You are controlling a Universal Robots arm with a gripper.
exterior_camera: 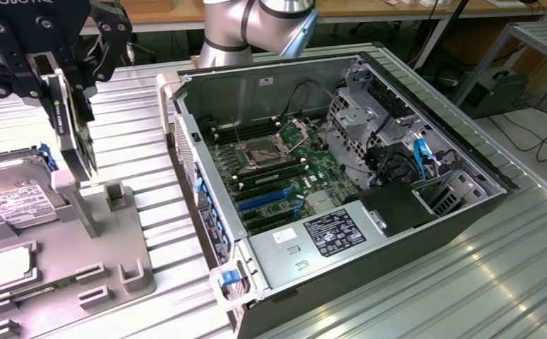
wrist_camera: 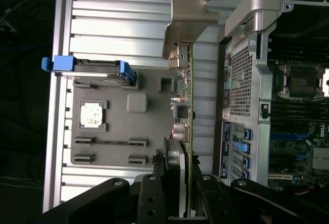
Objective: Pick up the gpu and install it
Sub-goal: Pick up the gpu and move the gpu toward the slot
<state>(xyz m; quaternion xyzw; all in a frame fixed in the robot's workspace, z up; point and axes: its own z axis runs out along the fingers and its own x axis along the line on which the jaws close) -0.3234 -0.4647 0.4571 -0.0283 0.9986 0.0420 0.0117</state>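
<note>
Ribbed table (exterior_camera: 146,152) strip separates gpu (exterior_camera: 77,138), clamped in gripper (exterior_camera: 64,83), from case (exterior_camera: 186,148) edge.

open-topped case (exterior_camera: 254,85), wall (exterior_camera: 186,141) between gpu (exterior_camera: 73,127) and slots (exterior_camera: 259,201)

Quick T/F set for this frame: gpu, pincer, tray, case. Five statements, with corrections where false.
1. The pincer is shut on the gpu. True.
2. The gpu is seated in the motherboard. False: it is held upright over the grey tray, outside the case.
3. The hard drive sits in the grey tray. True.
4. The case has its side panel on. False: it lies open, with the motherboard exposed.
5. The processor chip is in the pincer. False: it lies in the grey tray.
</note>
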